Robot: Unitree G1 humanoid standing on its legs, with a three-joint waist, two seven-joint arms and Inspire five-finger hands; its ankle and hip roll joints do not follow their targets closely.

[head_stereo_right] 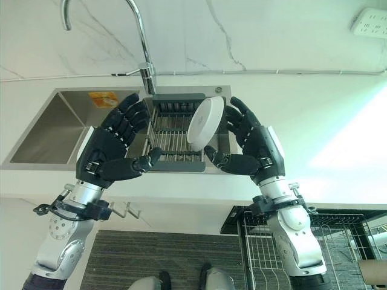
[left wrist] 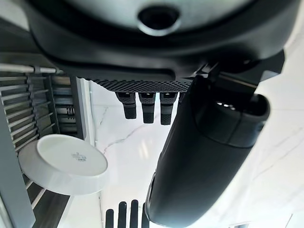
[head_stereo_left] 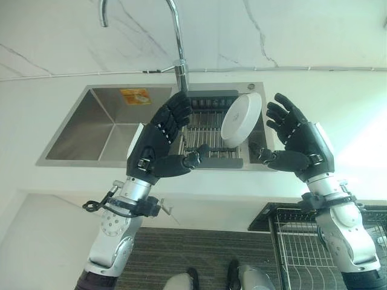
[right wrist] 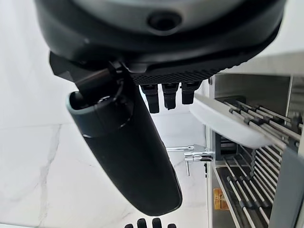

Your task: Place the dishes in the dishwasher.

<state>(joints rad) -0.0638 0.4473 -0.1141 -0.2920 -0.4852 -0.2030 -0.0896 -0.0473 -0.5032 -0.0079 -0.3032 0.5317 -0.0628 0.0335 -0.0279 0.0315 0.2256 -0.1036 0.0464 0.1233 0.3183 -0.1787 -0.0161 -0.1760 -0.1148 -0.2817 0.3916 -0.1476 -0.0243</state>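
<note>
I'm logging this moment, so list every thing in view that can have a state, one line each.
White plate: standing on edge in the drying rack, held by neither hand.
Drying rack: set over the sink, carrying the plate.
Sink: basin bare, no water seen.
Faucet: no water running.
Left hand: open, beside the plate.
Right hand: open, beside the plate.
Dishwasher rack: pulled out.

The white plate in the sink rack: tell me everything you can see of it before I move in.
The white plate is round, plain and glossy, seemingly ceramic, with a raised foot ring and small print on its underside. It stands on edge, tilted, in the dark wire rack over the sink's right part. The left hand and right hand flank it, fingers open, neither touching it.
</note>
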